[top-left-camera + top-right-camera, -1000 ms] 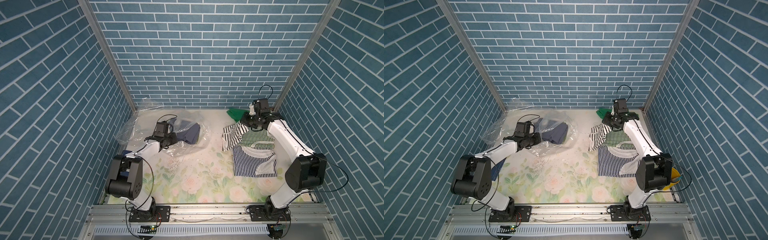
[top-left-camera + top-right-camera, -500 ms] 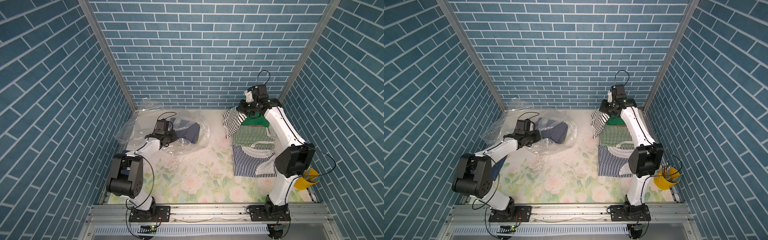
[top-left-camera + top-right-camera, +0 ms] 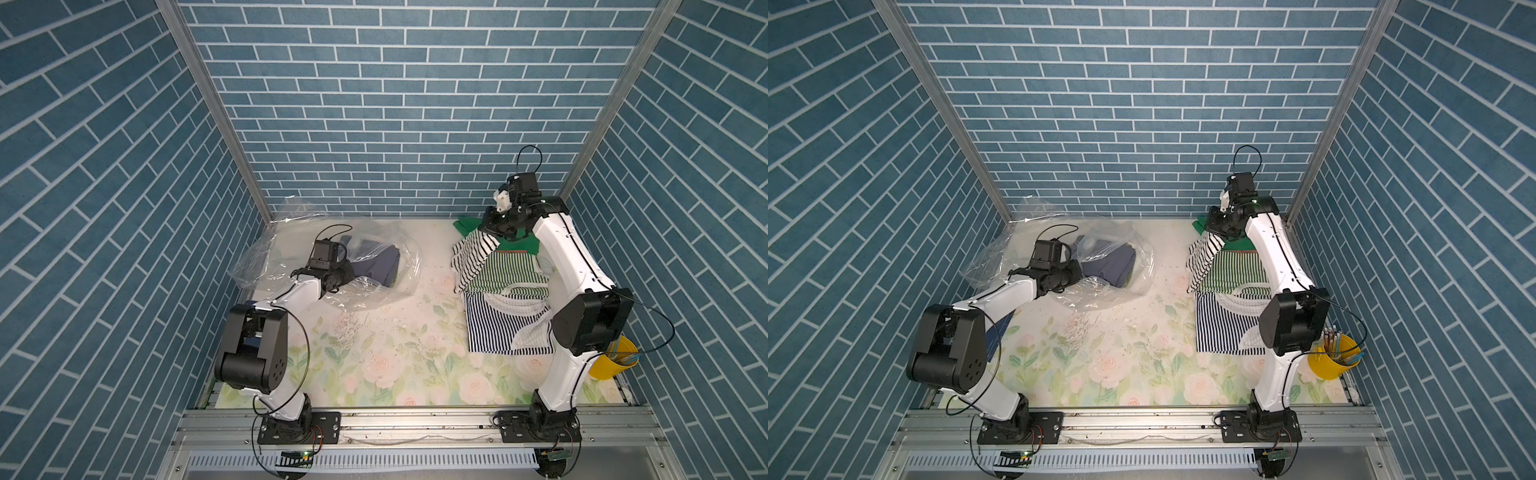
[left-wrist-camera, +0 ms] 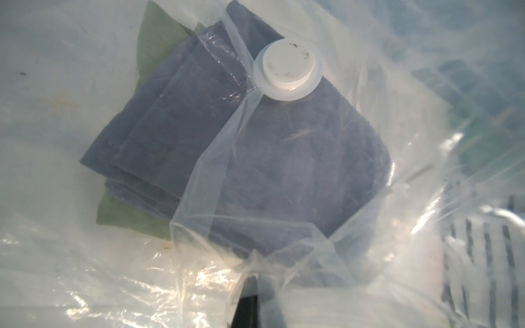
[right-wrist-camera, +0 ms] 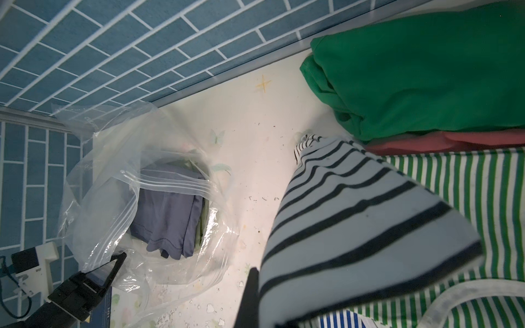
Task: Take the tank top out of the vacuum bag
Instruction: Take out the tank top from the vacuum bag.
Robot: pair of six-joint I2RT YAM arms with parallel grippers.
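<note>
Left wrist view shows the left pincer (image 4: 250, 286) shut on a bunched fold of the vacuum bag (image 4: 369, 198), with the round white valve (image 4: 288, 69) lying over a folded grey-blue garment (image 4: 159, 147) inside; a pale green piece (image 4: 159, 42) lies under it. In both top views the bag sits near the far left corner of the floral counter (image 3: 395, 353). The right pincer (image 3: 494, 232) is raised near the far right corner, clamped on a black-and-white striped top (image 3: 473, 262) that hangs outside the bag, draping onto a green-and-white striped garment (image 3: 507, 270) beside a solid green one (image 3: 469, 224).
</note>
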